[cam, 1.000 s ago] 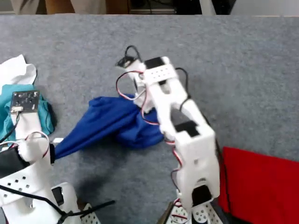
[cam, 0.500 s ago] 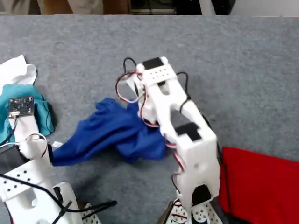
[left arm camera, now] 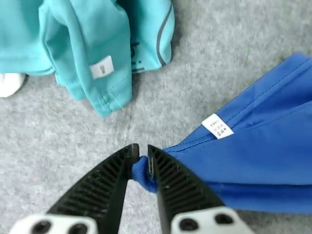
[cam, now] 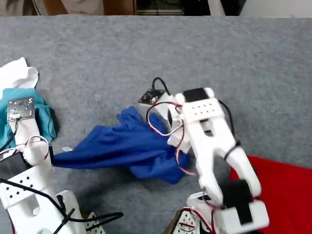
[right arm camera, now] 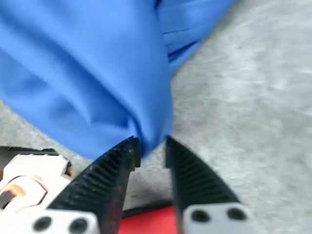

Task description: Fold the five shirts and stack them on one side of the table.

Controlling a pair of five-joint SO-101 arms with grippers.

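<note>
A blue shirt (cam: 129, 148) lies bunched and stretched across the grey table between the two arms. My left gripper (left arm camera: 140, 160) is shut on one end of the blue shirt (left arm camera: 253, 161), near a small white label (left arm camera: 217, 126). My right gripper (right arm camera: 151, 145) is opening and letting go of a fold of the blue shirt (right arm camera: 87, 78). In the high view the left arm (cam: 29, 161) stands at the near left and the right arm (cam: 209, 141) at the near right of the shirt.
A teal shirt (cam: 46, 117) lies folded at the left edge on a white shirt (cam: 17, 73); the teal shirt (left arm camera: 92, 48) is close to my left gripper. A red shirt (cam: 282, 195) lies flat at the near right. The table's far half (cam: 195, 48) is bare carpet.
The right arm has pulled back toward the near right, dragging its end of the blue shirt with it. The shirt now stretches flatter and longer. The left arm has hardly moved.
</note>
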